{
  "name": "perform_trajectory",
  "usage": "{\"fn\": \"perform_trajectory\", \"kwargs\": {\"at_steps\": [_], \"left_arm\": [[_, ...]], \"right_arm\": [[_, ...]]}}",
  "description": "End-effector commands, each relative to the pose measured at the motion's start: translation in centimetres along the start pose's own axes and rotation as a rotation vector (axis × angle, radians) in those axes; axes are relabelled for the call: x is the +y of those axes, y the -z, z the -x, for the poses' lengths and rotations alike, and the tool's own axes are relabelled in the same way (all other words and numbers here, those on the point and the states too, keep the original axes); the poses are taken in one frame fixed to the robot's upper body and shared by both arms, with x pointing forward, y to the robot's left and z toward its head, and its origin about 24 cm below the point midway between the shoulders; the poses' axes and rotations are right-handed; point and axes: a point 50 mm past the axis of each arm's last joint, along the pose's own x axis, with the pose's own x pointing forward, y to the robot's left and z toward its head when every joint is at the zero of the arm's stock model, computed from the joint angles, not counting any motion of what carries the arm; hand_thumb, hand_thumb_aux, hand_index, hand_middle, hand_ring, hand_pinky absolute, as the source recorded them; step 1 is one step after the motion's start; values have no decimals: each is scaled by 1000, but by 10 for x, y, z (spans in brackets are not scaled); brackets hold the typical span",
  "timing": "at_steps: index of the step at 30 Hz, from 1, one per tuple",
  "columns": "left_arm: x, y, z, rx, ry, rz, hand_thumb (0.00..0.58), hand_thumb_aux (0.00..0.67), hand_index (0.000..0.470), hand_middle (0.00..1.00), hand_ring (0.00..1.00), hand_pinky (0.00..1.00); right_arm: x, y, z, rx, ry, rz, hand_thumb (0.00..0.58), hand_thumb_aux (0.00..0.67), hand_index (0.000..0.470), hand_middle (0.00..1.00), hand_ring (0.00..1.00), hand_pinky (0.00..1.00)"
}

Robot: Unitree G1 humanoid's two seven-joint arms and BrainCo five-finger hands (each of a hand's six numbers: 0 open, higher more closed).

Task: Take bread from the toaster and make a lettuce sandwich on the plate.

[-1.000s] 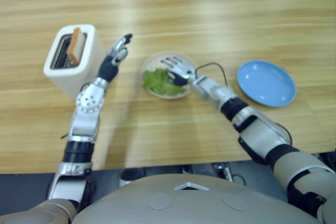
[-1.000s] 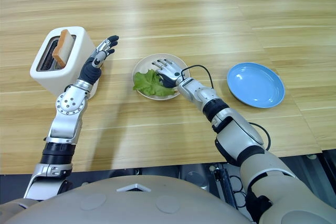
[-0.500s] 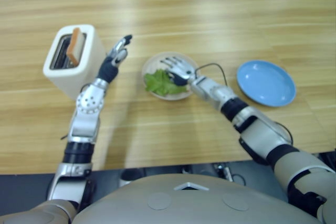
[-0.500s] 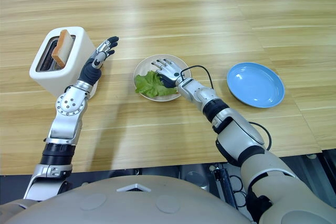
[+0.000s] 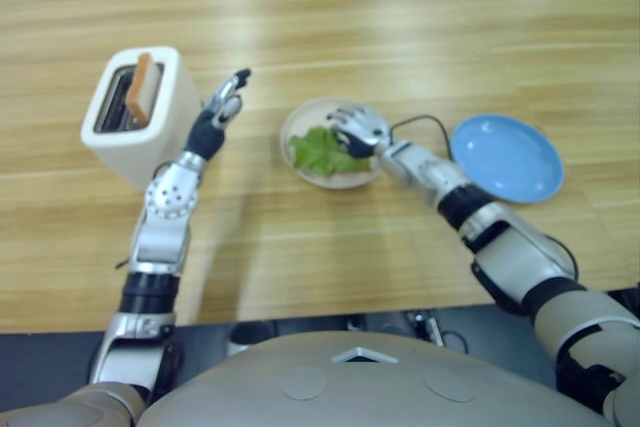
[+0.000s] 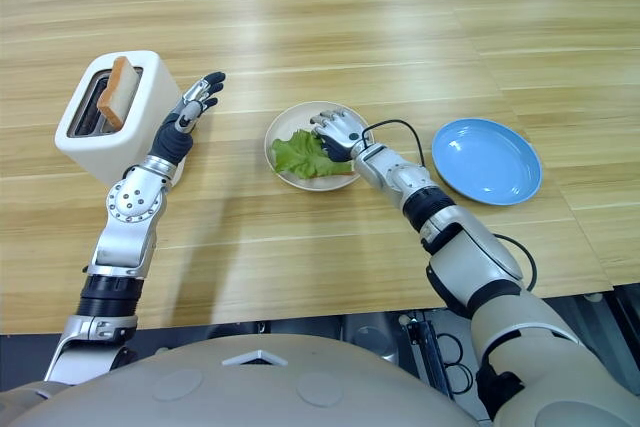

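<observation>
Table (image 6: 300, 27) holdings: bread (image 6: 120, 87) upright in toaster (image 6: 90, 147) slot, awaiting removal; left hand (image 6: 190, 107) raised just beside toaster, fingers spread, holding nothing; right hand (image 6: 338, 132) in pale dish (image 6: 269, 147), fingers curled on lettuce (image 6: 300, 155), likely for the sandwich.

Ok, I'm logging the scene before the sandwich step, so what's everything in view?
table: 1, light wood, under everything
toaster: 1, white, left
bread: 1 slice, brown, upright in the toaster slot
dish: 1, cream, centre
lettuce: 1 leaf, green, in the dish
plate: 1, blue, right of the dish
cable: 1, black, by the right wrist
left hand: open, raised beside the toaster
right hand: curled on the lettuce's right edge, over the dish
</observation>
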Motion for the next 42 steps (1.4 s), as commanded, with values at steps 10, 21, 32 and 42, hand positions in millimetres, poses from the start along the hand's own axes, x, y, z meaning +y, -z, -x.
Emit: {"fn": "perform_trajectory", "kwargs": {"at_steps": [10,21,32,42], "left_arm": [[-2,6,3,30,5,9,0,0,0,0,0,0],[-3,6,4,33,14,7,0,0,0,0,0,0],[-4,8,3,40,17,3,0,0,0,0,0,0],[-3,8,2,39,16,-2,0,0,0,0,0,0]], "right_arm": [[-22,23,-1,72,72,-33,580,670,460,129,129,129],[-13,26,-4,91,-4,-25,580,670,460,122,122,122],[5,22,10,66,-159,-31,580,670,460,114,114,114],[-7,22,16,85,-150,8,0,0,0,0,0,0]]}}
